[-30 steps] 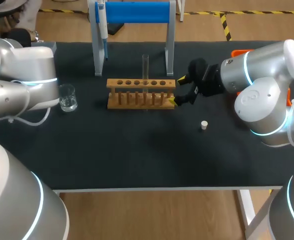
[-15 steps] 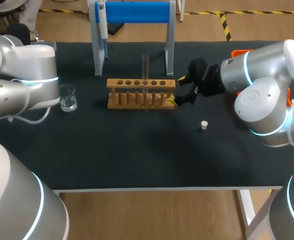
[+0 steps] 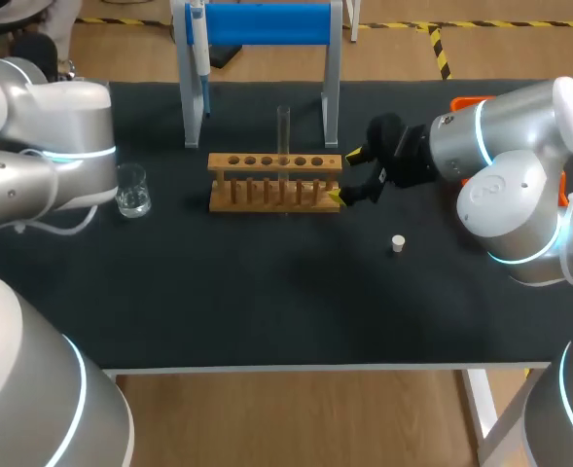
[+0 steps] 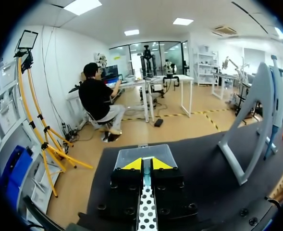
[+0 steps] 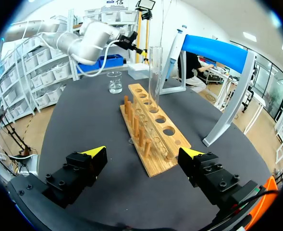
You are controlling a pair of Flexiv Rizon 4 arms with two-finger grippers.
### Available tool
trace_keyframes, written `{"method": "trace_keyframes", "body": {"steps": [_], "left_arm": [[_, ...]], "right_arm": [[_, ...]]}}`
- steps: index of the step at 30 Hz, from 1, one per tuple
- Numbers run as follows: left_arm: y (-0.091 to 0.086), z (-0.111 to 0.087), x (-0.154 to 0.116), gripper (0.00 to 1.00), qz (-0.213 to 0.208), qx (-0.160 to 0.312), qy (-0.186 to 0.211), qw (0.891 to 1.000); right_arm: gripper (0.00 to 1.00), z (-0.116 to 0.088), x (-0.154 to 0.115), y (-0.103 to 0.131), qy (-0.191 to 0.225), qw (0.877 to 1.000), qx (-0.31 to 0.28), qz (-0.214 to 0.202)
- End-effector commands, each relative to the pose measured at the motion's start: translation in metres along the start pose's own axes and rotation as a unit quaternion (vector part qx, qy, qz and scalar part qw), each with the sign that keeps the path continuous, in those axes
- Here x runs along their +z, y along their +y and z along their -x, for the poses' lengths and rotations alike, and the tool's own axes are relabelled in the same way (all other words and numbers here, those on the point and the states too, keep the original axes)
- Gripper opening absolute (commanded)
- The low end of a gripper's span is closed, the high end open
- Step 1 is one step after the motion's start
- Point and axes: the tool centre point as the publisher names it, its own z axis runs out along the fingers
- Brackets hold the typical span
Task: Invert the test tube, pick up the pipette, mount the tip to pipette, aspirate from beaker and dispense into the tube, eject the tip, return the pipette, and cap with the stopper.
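Head view: on the black bench (image 3: pixel 267 292), the blue-topped stand (image 3: pixel 267 24) carries the pipette (image 3: pixel 198 49) by its left post. In front, the wooden rack (image 3: pixel 274 181) holds the test tube (image 3: pixel 284 131) upright in a hole. The right gripper (image 5: pixel 143 153) sits at the rack's end, fingers spread wide and touching nothing. The left gripper (image 4: pixel 144 164) has its fingers nearly closed on something thin. The beaker (image 3: pixel 131 190) and stopper (image 3: pixel 398 243) stand apart. Inversion looks done; next, parted fingers must reach the pipette.

Black table top (image 3: pixel 267 302); light wood floor (image 3: pixel 296 423) beneath.
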Motion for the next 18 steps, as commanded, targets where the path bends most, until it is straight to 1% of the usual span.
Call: {"method": "trace_keyframes", "body": {"steps": [1,2,5,6,8,9,11,15,18], "left_arm": [[-0.005,0.000,-0.009,0.00,-0.002,0.001,-0.003,1.000],[-0.008,-0.001,-0.012,0.00,-0.005,0.004,-0.002,1.000],[-0.019,-0.004,-0.029,0.00,-0.019,0.022,0.021,0.999],[-0.025,-0.008,-0.041,0.00,-0.026,0.037,0.046,0.998],[-0.032,-0.014,-0.056,0.00,-0.031,0.065,0.072,0.995],[-0.037,-0.018,-0.069,0.00,-0.035,0.082,0.091,0.992],[-0.043,-0.024,-0.086,0.00,-0.040,0.101,0.119,0.987],[-0.053,-0.043,-0.131,0.00,-0.048,0.159,0.192,0.967],[-0.055,-0.060,-0.159,0.00,-0.052,0.200,0.249,0.946]], "right_arm": [[1.00,0.000,0.000,0.000,0.000,1.000,0.000,-0.001],[1.00,0.000,0.000,0.000,0.000,1.000,0.000,-0.001],[1.00,0.000,0.000,0.000,0.000,1.000,0.000,-0.001],[1.00,0.000,0.000,0.000,0.000,1.000,0.000,-0.001],[1.00,0.000,0.000,0.000,0.000,1.000,0.000,-0.001],[1.00,0.000,0.000,0.000,0.000,1.000,0.000,-0.001],[1.00,0.000,0.000,0.000,0.000,1.000,0.000,-0.001],[1.00,0.000,0.000,0.000,0.000,1.000,0.000,-0.001],[1.00,0.000,0.000,0.000,0.000,1.000,0.000,-0.001]]}}
